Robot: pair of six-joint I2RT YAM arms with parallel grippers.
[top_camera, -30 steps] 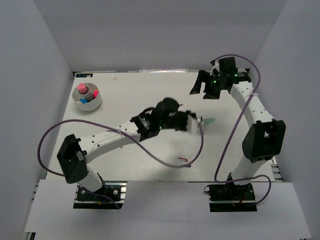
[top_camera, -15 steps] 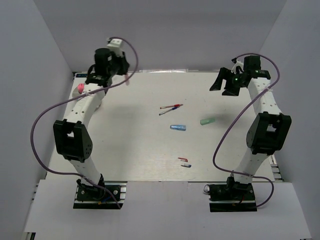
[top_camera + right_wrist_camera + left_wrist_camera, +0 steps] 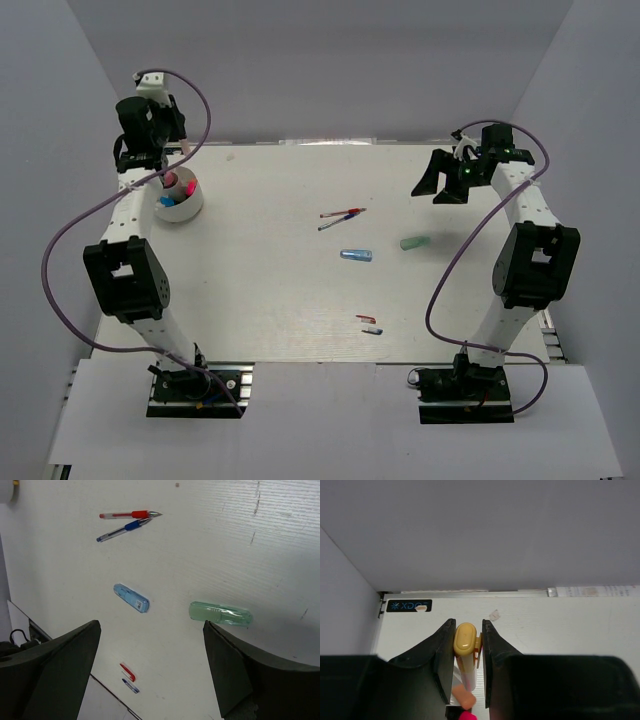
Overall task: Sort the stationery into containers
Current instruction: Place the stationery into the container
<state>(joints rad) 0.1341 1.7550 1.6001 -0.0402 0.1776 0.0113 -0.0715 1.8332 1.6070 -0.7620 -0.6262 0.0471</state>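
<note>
One orange-yellow marker (image 3: 465, 642), clamped lengthwise in the left gripper (image 3: 468, 624), points down just over the white bowl (image 3: 187, 209), while the right gripper (image 3: 151, 624) hangs wide open above the mint highlighter (image 3: 220, 613).

Top view high at near edge, looks down on whole table (image 3: 280, 300). Left wrist cam high, faces back wall (image 3: 480, 530) at far-left corner. Right wrist cam lower, looks down; shares mint highlighter (image 3: 220, 614), blue marker (image 3: 131, 598) with top.
</note>
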